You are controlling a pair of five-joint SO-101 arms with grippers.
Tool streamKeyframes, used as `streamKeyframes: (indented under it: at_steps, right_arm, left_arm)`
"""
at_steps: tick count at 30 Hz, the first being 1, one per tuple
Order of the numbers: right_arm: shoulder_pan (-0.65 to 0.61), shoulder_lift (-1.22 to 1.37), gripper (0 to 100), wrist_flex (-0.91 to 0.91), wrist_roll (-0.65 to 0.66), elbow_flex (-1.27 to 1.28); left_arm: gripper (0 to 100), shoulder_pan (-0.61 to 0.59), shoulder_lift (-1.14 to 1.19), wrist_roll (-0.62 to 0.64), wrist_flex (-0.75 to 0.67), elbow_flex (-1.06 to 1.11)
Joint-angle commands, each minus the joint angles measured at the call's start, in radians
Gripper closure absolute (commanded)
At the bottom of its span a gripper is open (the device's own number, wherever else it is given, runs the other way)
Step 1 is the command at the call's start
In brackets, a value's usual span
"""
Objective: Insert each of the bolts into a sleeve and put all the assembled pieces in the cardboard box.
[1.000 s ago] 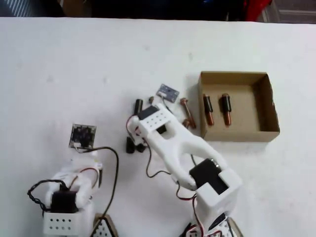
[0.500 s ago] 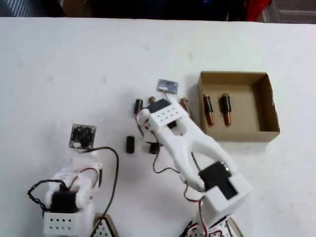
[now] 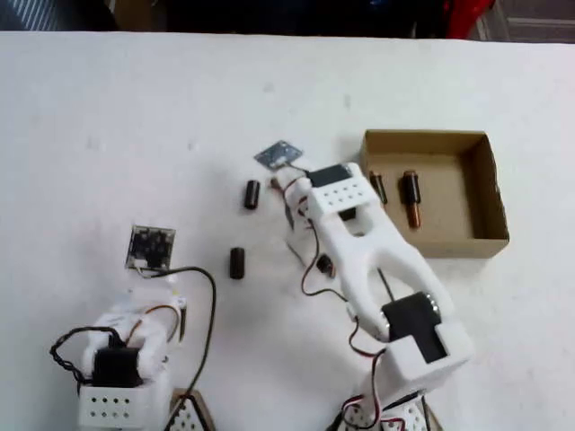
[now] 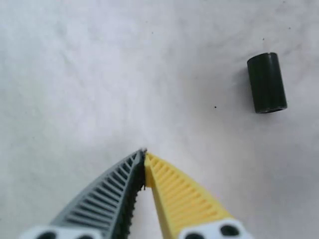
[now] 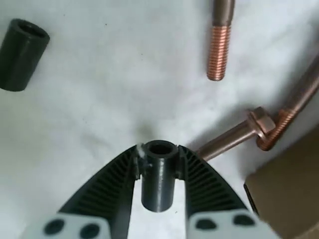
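My right gripper (image 5: 158,150) is shut on a black sleeve (image 5: 158,175), held upright just above the table. Close in front of it lie three copper bolts: one with its thread showing (image 5: 219,46), one with a hex head (image 5: 238,134) and one along the box (image 5: 301,97). Another loose sleeve (image 5: 22,54) lies off to the side. In the high view the right arm (image 3: 346,211) covers the bolts beside the cardboard box (image 3: 476,238). Two loose sleeves (image 3: 252,194) (image 3: 237,262) lie on the table. My left gripper (image 4: 144,155) is shut and empty, short of a sleeve (image 4: 266,82).
Two assembled pieces (image 3: 411,197) (image 3: 378,187) lie inside the box. The left arm (image 3: 121,346) is folded back at the near left edge, with its camera board (image 3: 151,244) in front. Red and black wires (image 3: 310,269) hang under the right arm.
The right arm has swung right, from the sleeves at mid table towards the bolts beside the box, with one sleeve in its gripper. The left arm has not moved.
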Motion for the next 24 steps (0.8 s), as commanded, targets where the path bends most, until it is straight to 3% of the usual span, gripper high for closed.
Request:
streamKeyframes:
  at_steps: [1,4,8,14,18,24]
  right_arm:
    - [0.019,0.021,98.1,-0.002,0.057,-0.057]
    - [0.021,0.050,98.1,-0.024,0.153,-0.057]
    - [0.013,0.087,98.1,-0.065,0.155,-0.057]
    - [-0.018,0.068,98.1,-0.130,0.009,-0.058]
    - [-0.054,0.059,97.8,-0.165,-0.020,-0.058]
    - [-0.048,0.068,86.1,-0.166,-0.012,-0.055]
  left_arm:
    - [98,-0.004,-0.008,-0.003,0.008,-0.002]
    - [98,-0.004,-0.008,-0.003,0.008,-0.002]
    - [98,-0.004,-0.008,-0.003,0.008,-0.002]
    - [98,-0.004,-0.008,-0.003,0.008,-0.002]
    - [98,-0.004,-0.008,-0.003,0.008,-0.002]
    - [98,-0.004,-0.008,-0.003,0.008,-0.002]
